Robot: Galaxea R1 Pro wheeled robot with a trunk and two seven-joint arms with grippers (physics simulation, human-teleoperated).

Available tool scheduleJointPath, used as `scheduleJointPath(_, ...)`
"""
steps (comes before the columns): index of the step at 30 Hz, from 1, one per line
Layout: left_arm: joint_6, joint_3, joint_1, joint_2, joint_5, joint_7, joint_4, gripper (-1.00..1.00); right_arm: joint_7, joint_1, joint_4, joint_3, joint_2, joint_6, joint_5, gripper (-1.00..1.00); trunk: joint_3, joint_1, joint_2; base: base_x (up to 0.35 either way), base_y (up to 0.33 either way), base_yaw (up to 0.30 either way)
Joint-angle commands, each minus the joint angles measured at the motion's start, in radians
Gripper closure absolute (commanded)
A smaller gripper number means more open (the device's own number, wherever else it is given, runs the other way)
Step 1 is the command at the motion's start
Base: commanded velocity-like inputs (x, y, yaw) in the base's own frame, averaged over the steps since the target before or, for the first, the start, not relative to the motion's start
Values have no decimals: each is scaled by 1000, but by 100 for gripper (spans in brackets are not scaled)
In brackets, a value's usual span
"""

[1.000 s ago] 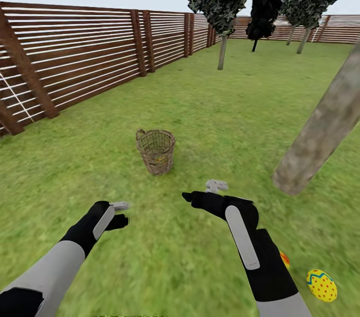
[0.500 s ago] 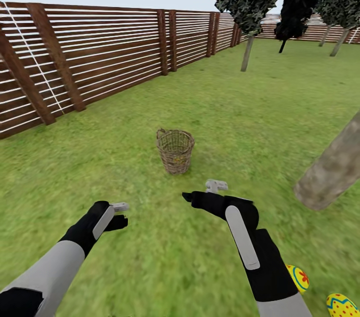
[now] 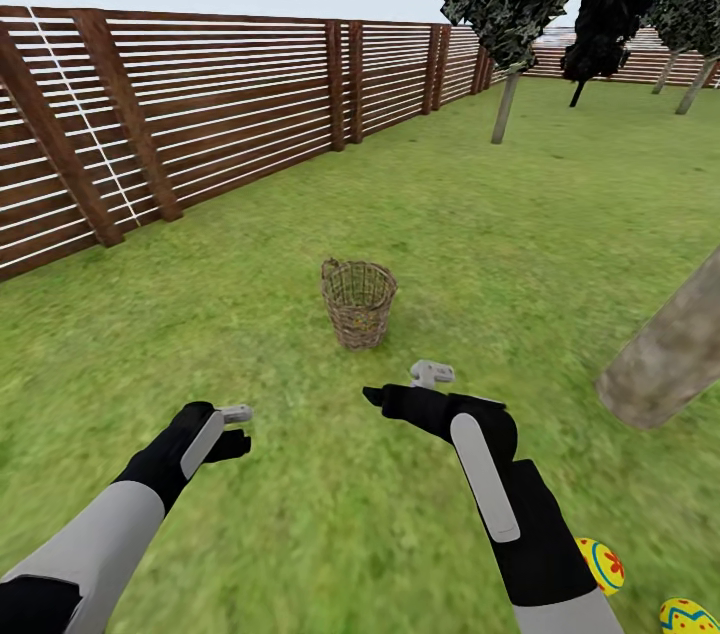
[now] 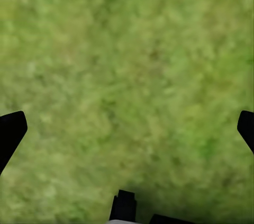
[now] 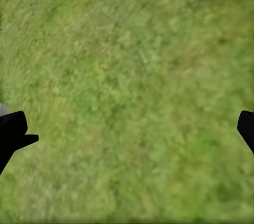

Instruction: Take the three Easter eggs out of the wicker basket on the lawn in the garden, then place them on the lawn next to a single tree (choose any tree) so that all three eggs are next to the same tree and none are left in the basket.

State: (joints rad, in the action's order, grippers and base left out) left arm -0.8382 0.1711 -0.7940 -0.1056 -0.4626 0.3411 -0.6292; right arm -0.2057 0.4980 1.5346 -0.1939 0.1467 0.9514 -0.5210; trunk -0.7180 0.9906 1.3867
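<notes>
The wicker basket (image 3: 359,302) is being seen standing upright on the lawn (image 3: 300,244) just ahead of both arms, while two Easter eggs (image 3: 600,565) are lying on the grass near the tree (image 3: 672,356) at the right. Any egg inside is likely being hidden by the weave; smooth, rounded and light, it is best taken across its middle. The left gripper (image 4: 127,128) and right gripper (image 5: 127,128) are being held wide apart, gripping nothing above grass

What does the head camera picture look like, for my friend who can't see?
A wicker basket stands on the lawn ahead of two open, empty grippers, left and right. Two Easter eggs lie near a tree trunk; a wooden fence runs behind.
</notes>
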Motion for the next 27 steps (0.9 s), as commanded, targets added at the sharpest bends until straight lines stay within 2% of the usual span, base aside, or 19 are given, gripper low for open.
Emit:
scheduleJointPath(1, -2, 7, -1, -2, -11, 8, -2, -100, -10, 1, 1, 0, 0, 3, -11, -100, -1, 0, 1, 0, 0, 1)
scheduleJointPath(4, -2, 7, -1, -2, -11, 7, -2, -100, -9, 0, 1, -1, 0, 3, -11, -100, -1, 0, 1, 49, 0, 1)
scheduleJointPath(10, -3, 7, -1, -2, -11, 7, -1, -100, -9, -1, 1, -4, 0, 3, -14, -100, -1, 0, 1, 245, 65, 0)
scheduleJointPath(27, -4, 7, -1, -4, -11, 6, -1, -100, -9, -2, 1, -7, 1, 3, -12, -100, -1, 0, 1, 283, 207, 0)
